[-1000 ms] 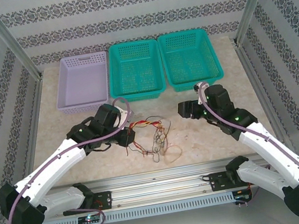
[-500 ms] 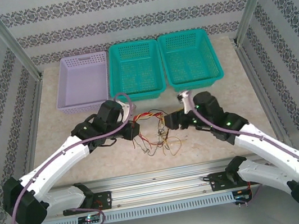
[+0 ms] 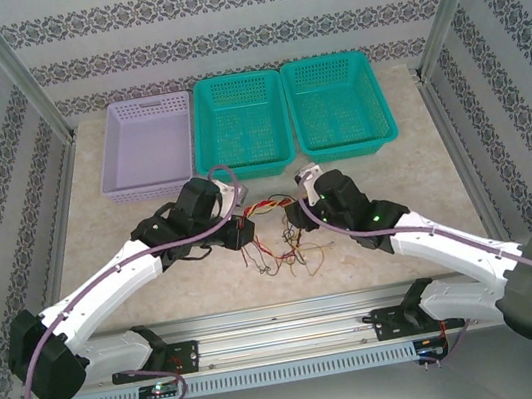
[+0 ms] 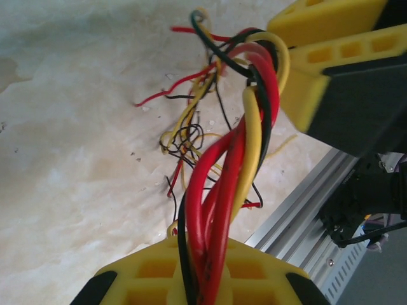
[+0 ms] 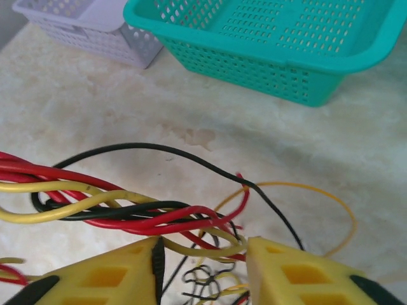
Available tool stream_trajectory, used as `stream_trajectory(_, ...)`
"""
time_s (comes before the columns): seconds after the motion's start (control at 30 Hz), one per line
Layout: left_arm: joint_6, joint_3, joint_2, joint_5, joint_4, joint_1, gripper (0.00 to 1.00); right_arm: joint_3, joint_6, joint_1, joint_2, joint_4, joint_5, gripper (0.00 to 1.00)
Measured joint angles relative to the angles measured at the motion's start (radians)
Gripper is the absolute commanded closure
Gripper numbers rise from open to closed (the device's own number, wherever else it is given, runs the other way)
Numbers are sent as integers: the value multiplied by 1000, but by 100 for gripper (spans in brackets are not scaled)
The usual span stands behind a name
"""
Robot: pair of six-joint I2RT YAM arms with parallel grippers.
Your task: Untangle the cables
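Our left claw (image 4: 198,270) is clenched on a bundle of the cables (image 4: 222,165), red, yellow and black, which runs from its tips to the right claw (image 5: 203,260). That claw's fingers (image 5: 299,273) stand apart, with strands crossing the gap. The loose ends lie tangled on the table (image 3: 414,176) between both claws, on the near side of the teal baskets (image 3: 234,79).

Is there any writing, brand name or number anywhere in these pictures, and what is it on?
No text can be read anywhere.
The lilac basket, the middle green basket, the right green basket, the cables and the patterned wallpaper carry no writing.
The small boards on the front rail are too small to tell.
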Motion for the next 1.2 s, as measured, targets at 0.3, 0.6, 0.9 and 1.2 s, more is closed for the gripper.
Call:
stream_trajectory(0.3,0,-13,-34,25,0,0,100,-11,-34,0,-59,26,71,95)
stream_trajectory(0.6,-29,-38,-44,66,22,0,100,-101,-50,0,-183,85,-53,56)
stream_trajectory(0.9,-60,-38,-42,109,60,0,100,-142,-63,0,-104,157,-96,49)
stream_trajectory(1.2,-79,-48,-42,142,90,0,100,-176,-111,0,-34,294,-91,85)
